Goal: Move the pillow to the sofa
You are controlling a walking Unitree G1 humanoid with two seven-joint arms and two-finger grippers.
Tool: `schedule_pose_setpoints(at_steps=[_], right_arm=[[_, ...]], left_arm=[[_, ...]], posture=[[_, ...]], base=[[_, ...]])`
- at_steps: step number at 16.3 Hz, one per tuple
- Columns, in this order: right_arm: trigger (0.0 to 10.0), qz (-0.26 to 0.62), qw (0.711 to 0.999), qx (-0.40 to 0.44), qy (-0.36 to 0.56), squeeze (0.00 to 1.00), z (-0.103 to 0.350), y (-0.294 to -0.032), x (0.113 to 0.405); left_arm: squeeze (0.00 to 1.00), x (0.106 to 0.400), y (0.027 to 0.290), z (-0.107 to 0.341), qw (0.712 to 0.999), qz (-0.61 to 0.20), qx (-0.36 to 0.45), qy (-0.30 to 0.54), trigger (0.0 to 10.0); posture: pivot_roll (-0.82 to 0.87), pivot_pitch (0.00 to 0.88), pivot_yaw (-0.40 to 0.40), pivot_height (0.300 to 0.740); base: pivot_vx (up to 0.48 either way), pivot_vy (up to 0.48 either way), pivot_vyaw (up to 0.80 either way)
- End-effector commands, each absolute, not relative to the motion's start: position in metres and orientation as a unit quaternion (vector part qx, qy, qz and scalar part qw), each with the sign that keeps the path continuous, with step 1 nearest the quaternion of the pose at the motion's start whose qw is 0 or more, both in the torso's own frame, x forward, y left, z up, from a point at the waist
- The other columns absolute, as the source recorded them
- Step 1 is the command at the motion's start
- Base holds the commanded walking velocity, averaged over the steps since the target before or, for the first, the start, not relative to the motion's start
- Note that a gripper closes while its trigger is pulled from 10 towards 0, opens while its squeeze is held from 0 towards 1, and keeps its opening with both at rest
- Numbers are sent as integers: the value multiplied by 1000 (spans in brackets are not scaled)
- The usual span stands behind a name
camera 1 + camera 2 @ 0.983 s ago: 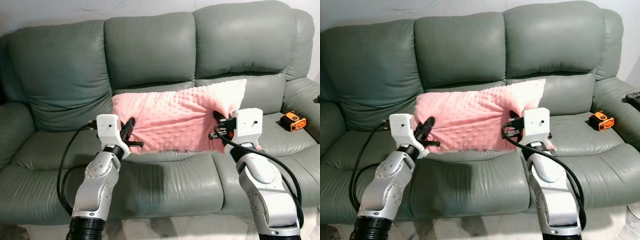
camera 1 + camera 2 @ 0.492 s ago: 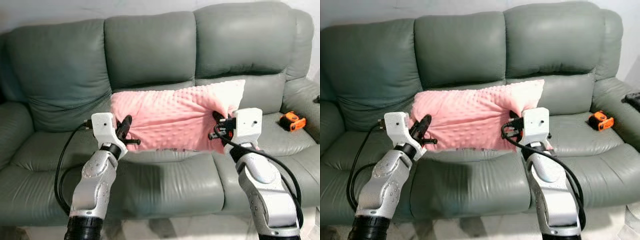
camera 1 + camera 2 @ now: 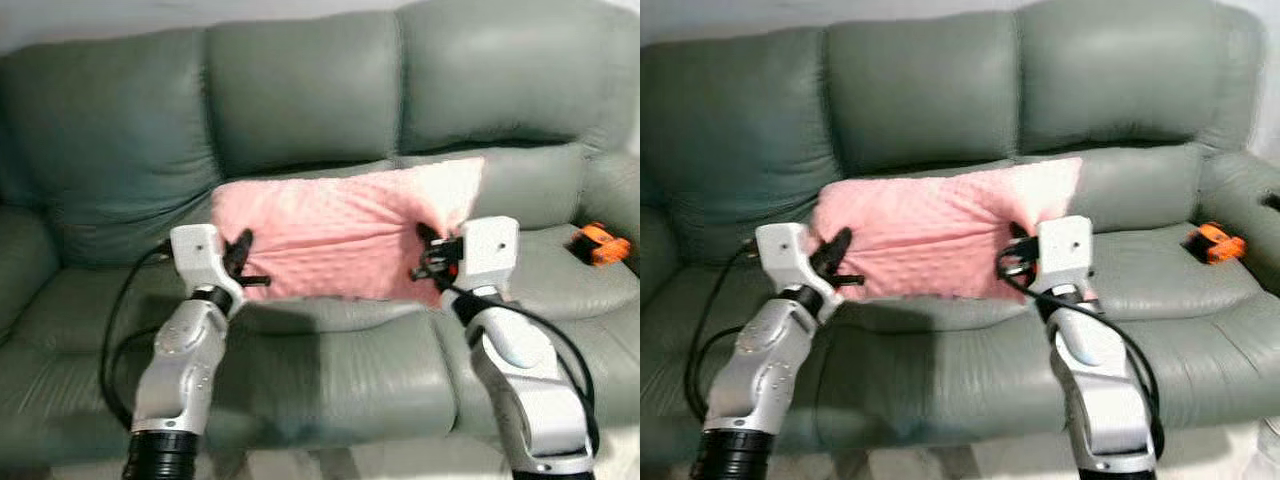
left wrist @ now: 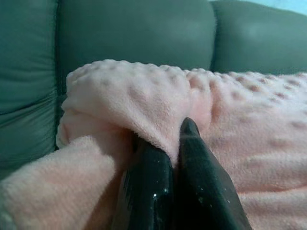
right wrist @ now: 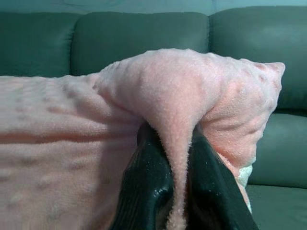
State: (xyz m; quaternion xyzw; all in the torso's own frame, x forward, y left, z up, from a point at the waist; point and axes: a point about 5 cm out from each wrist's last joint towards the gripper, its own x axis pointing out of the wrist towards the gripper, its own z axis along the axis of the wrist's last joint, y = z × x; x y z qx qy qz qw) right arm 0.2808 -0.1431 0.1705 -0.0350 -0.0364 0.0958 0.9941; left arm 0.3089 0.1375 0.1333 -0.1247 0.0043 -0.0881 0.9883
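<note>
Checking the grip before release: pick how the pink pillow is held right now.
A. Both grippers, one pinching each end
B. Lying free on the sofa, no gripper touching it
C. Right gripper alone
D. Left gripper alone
A: the left gripper pinches a fold at one end of the pillow, and the right gripper pinches a fold at the other end, in front of the sofa.

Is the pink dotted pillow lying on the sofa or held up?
Held up: both claws, left and right, pinch the pink dotted pillow above the grey-green leather sofa.
</note>
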Motion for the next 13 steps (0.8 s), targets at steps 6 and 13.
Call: schedule_pose_setpoints(at_steps=[6, 13], right_arm=[[10000, 84, 994, -37, -53, 0, 177, -150, 280], [10000, 103, 992, -42, -56, 0, 172, -144, 278]], left_arm=[[0, 310, 135, 137, 988, -89, -123, -4, 10000], [0, 311, 152, 128, 996, -46, -71, 9, 10000]], posture=[[-169, 6, 73, 740], [-157, 3, 73, 740]], base=[[137, 0, 0], [0, 0, 165]])
